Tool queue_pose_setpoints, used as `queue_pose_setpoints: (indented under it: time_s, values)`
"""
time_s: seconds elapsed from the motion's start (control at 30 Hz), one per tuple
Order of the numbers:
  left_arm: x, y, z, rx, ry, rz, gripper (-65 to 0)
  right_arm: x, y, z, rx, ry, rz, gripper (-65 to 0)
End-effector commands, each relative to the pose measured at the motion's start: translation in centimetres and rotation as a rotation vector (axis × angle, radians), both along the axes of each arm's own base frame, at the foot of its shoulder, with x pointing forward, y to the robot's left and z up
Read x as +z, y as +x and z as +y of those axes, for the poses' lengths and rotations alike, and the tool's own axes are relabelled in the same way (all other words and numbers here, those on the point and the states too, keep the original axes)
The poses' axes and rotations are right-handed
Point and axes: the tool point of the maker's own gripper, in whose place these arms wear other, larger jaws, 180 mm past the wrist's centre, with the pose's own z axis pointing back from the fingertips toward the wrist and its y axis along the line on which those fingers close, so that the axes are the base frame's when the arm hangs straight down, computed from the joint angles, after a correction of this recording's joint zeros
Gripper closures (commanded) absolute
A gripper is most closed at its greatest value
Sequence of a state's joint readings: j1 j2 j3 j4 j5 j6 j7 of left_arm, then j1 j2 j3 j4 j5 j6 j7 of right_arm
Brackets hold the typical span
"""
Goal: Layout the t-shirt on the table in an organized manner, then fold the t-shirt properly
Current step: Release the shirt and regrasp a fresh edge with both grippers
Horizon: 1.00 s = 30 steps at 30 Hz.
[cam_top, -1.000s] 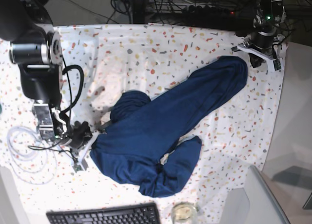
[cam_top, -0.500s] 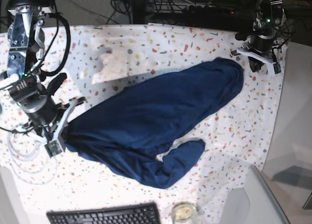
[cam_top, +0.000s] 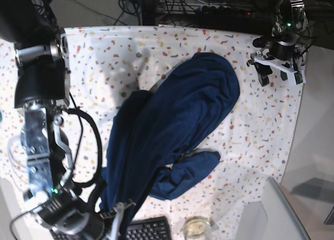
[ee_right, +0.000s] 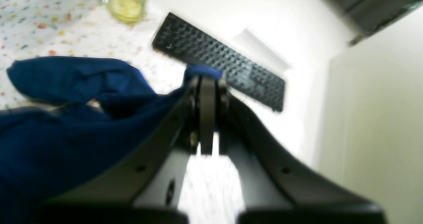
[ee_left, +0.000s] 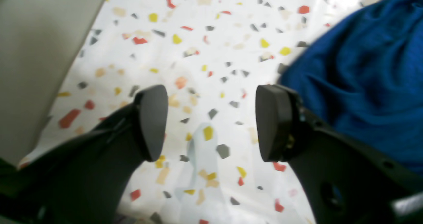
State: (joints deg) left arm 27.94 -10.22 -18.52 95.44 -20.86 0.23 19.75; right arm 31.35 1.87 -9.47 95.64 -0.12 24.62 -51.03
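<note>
Pinching a fold of the shirt (ee_right: 66, 125), the right gripper (ee_right: 207, 85) has its jaws pressed tight together, a tuft of navy cloth poking out above the tips. Its wrist view shows what lies past the grip: one black keyboard (ee_right: 219, 67) and one glass (ee_right: 127, 2) of yellowish liquid near the table's front edge. The base view shows the same gripper (cam_top: 112, 219) raised near the front edge, just beside the keyboard (cam_top: 148, 229), with the shirt (cam_top: 172, 125) hanging from it in a long diagonal band across the table's middle toward the far right corner; one lobe of fabric lies flat nearer the front.

The left gripper (ee_left: 211, 121) stands with jaws wide apart and nothing between them, only speckled table (ee_left: 205, 52) below. Its wrist view puts the shirt's edge (ee_left: 363, 68) just beside the right-hand finger (ee_left: 274, 121); whether they touch cannot be told. In the base view this gripper (cam_top: 276, 68) sits by the far right corner, apart from the shirt, with bare table (cam_top: 255, 141) along the right edge.
</note>
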Motion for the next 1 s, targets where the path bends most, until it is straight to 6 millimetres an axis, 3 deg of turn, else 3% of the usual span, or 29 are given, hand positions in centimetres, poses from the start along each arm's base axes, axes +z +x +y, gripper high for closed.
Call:
queue_pose_setpoints:
  time_s: [0.0, 0.2, 0.27, 0.4, 0.47, 0.53, 0.6, 0.63, 0.73, 0.8, 0.97]
  values:
    - [1.4, 0.7, 0.3, -0.01, 0.024, -0.047, -39.8, 2.3, 1.7, 0.6, 0.01, 0.032, -0.056, 0.0]
    - [1.9, 0.8, 0.0, -0.016, 0.025, -0.055, -39.8, 0.7, 6.6, 7.6, 0.129, 0.196, -0.006, -0.5]
    - [1.8, 0.7, 0.0, -0.016, 0.024, -0.05, -39.8, 0.0, 7.9, 9.1, 0.159, 0.244, 0.003, -0.6]
    - [1.6, 0.6, -0.6, -0.028, 0.013, -0.045, -39.8, 0.3, 11.0, 9.0, 0.1, 0.333, -0.049, -2.0]
    - [1.1, 0.6, -1.8, -0.044, -0.008, -0.037, -39.8, 0.6, 12.6, 7.6, 0.011, 0.335, -0.055, -11.1]
    - [0.7, 0.8, -3.3, -0.073, -0.03, -0.033, -39.8, 0.5, 13.3, 6.6, -0.05, 0.308, -0.019, -27.3]
    - [0.3, 1.2, -5.8, -0.125, -0.063, -0.029, -39.8, 0.2, 13.2, 5.7, -0.075, 0.27, 0.029, -44.4]
    - [0.1, 1.5, -7.2, -0.16, -0.076, -0.031, -39.8, 0.5, 13.1, 5.0, -0.088, 0.256, 0.033, -46.4]
    - [0.0, 3.1, -11.4, -0.251, -0.124, -0.047, -39.8, -1.1, 11.7, 0.9, -0.136, 0.21, 0.052, -42.8]
    - [0.0, 4.4, -13.5, -0.298, -0.147, -0.06, -39.8, -2.4, 9.9, -0.1, -0.12, 0.177, 0.06, -41.9]
    - [-2.3, 6.8, -15.5, -0.317, -0.176, -0.027, -39.8, -7.8, 3.7, -2.6, -0.133, 0.11, 0.126, -42.0]
